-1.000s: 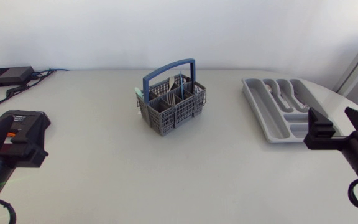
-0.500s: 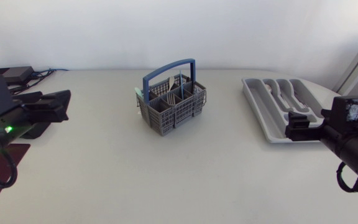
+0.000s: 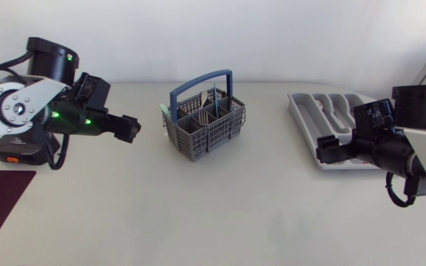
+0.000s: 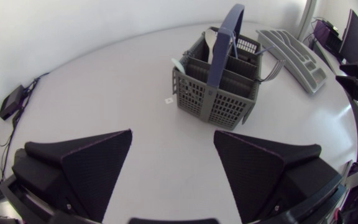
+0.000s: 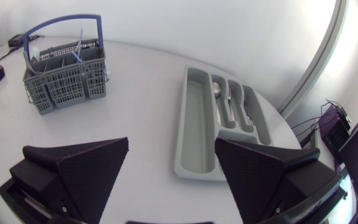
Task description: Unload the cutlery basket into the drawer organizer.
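The fingers of my left gripper point(image 4: 173, 134) are spread wide, and nothing is between them. My right gripper point(image 5: 171, 141) is the same, wide and holding nothing. A second ago both arms were higher at the near corners of the table point(image 3: 220, 199). Now they have come down and swung in. My left gripper now points at the basket point(image 3: 202, 125) from the side. It is near the basket but does not touch it. My right gripper has moved in over the near end of the tray point(image 3: 331, 111). The basket has not moved and stands in the middle of the table, with the tray well apart from it on my right. A few pieces of cutlery point(image 3: 203, 100) stand up in the back parts of the basket. A spoon point(image 5: 217, 89) and some other pieces already lie in the thin slots of the tray. I think this means the job is just starting up. Nothing is picked up yet, and the left arm looks best placed to reach in first.
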### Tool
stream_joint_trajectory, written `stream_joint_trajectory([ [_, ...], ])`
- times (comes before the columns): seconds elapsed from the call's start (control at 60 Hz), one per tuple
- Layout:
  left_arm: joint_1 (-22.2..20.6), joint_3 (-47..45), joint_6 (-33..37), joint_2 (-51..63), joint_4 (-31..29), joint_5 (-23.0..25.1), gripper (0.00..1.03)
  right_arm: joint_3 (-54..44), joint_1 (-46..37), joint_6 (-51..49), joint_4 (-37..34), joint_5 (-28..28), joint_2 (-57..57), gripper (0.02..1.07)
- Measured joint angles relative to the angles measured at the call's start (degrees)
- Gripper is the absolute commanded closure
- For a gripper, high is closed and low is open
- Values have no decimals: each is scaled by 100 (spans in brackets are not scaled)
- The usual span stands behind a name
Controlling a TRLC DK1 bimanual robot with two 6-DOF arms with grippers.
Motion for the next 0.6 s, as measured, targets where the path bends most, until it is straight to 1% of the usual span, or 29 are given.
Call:
stream_joint_trajectory([
  [0.117, -11, 264, 24, 476, 164, 452, 12, 210, 125, -107, -297, -11, 168, 7],
  [0.25, -120, 332, 85, 754, 686, 745, 12, 380, 219, -122, -490, -127, 339, 7],
  [0.317, -188, 345, 85, 822, 935, 933, 12, 404, 223, -122, -511, -332, 374, 7],
  [0.433, -321, 463, 85, 1005, 1375, 984, 13, 407, 223, -120, -511, -839, 393, 7],
  [0.467, -356, 494, 85, 1062, 1508, 988, 17, 411, 223, -120, -509, -885, 420, 7],
  [0.533, -426, 588, 85, 1224, 1714, 1010, 19, 417, 223, -120, -511, -931, 505, 7],
  [0.6, -481, 706, 87, 1440, 1897, 1034, 23, 422, 238, -122, -509, -935, 573, 7],
])
